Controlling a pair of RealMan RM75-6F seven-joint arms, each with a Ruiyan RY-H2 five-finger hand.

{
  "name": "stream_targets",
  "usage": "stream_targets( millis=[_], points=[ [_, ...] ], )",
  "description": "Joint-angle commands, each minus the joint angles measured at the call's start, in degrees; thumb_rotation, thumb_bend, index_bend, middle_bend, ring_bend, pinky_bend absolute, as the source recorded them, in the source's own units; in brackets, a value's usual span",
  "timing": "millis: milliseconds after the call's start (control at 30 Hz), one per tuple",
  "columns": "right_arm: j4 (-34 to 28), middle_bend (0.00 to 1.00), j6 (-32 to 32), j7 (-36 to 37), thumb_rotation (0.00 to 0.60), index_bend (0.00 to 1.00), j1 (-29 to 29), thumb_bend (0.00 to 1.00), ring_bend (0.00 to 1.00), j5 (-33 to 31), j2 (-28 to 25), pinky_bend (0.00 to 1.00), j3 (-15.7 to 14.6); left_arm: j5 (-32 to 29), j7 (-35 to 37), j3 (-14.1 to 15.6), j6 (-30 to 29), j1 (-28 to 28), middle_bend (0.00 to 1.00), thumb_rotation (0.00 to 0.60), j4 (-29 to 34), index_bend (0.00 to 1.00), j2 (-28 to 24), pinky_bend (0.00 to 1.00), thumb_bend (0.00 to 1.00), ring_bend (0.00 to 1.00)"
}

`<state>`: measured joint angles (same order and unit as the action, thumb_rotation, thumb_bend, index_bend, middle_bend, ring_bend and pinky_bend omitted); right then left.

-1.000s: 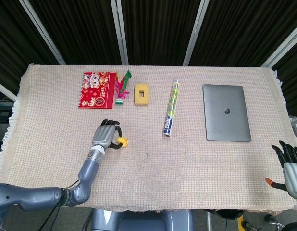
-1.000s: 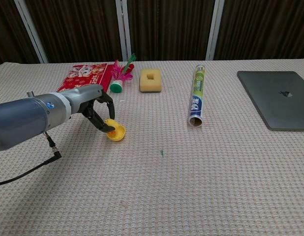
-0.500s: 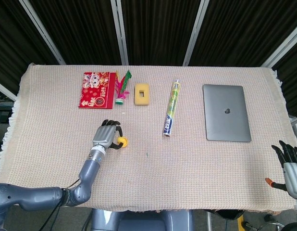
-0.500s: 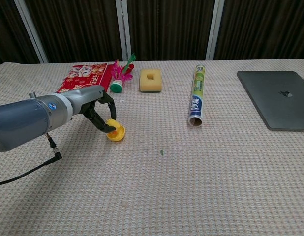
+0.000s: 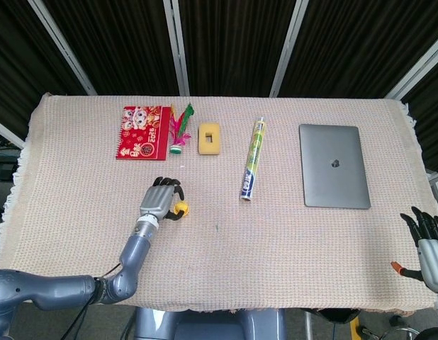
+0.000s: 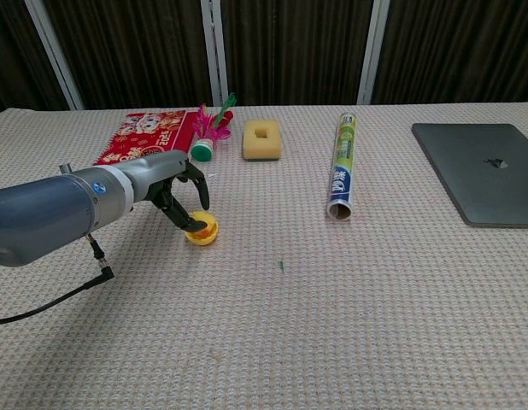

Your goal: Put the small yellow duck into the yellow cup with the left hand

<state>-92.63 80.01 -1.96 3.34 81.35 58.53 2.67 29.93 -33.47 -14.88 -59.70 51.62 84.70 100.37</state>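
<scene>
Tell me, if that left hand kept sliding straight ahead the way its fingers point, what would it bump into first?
Apart from the yellow cup already at its fingertips, the left hand points toward the table's far edge, so it would probably meet the feathered shuttlecock beside the red booklet first, though the exact line is hard to judge.

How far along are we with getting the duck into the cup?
Done: the left hand has reached the yellow cup, fingers at its rim. In hand: something small and orange-yellow, likely the duck, sits at the fingertips over the cup; whether it is released is unclear. Left: let go and withdraw. The right hand idles.
</scene>
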Motion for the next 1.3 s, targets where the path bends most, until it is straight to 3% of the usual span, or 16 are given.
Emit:
stream_targets(
  millis=[33,433,633,933,1067,1167,1300],
  points=[
    [0.0,0.0,0.1,0.0,0.6,0.1,0.0,0.0,0.0,0.1,0.0,0.0,0.0,0.0,0.3,-0.2,0.1,0.0,0.16,0.6,0.3,0.41,-0.1,0.0,0.27,0.08],
    [0.0,0.0,0.1,-0.1,0.6,0.1,0.0,0.0,0.0,0.1,0.0,0.0,0.0,0.7,0.6,-0.1,-0.2,-0.5,0.15,0.6,1.4,0.37,-1.1,0.0,0.22,0.08],
    [0.1,0.0,0.1,-0.3,0.6,0.1,0.0,0.0,0.0,0.0,0.0,0.0,0.0,3.0,2.2,-0.3,-0.7,-1.6,0.13,0.6,3.1,0.25,-3.9,0.0,0.09,0.06],
    [0.0,0.0,0.2,-1.0,0.6,0.1,-0.1,0.0,0.0,-0.2,0.2,0.0,0.1,20.4,11.9,0.8,-7.7,-7.0,0.08,0.6,4.2,0.2,-9.6,0.0,0.08,0.04],
    [0.0,0.0,0.3,-1.3,0.6,0.1,-0.1,0.0,0.0,-0.5,0.2,0.0,0.1,31.5,14.9,5.6,-11.4,-10.4,0.0,0.6,3.8,0.19,-14.3,0.0,0.07,0.0],
    [-0.1,0.0,0.3,-1.4,0.6,0.1,-0.2,0.0,0.0,-0.7,0.2,0.0,0.2,38.7,18.4,9.2,-14.2,-13.5,0.0,0.6,3.8,0.19,-18.4,0.0,0.07,0.0],
    [-0.3,0.0,0.3,-1.7,0.6,0.1,-0.2,0.0,0.0,-0.7,0.3,0.0,0.2,43.1,24.0,11.6,-18.0,-17.7,0.0,0.6,4.9,0.19,-22.6,0.0,0.09,0.0]
  ],
)
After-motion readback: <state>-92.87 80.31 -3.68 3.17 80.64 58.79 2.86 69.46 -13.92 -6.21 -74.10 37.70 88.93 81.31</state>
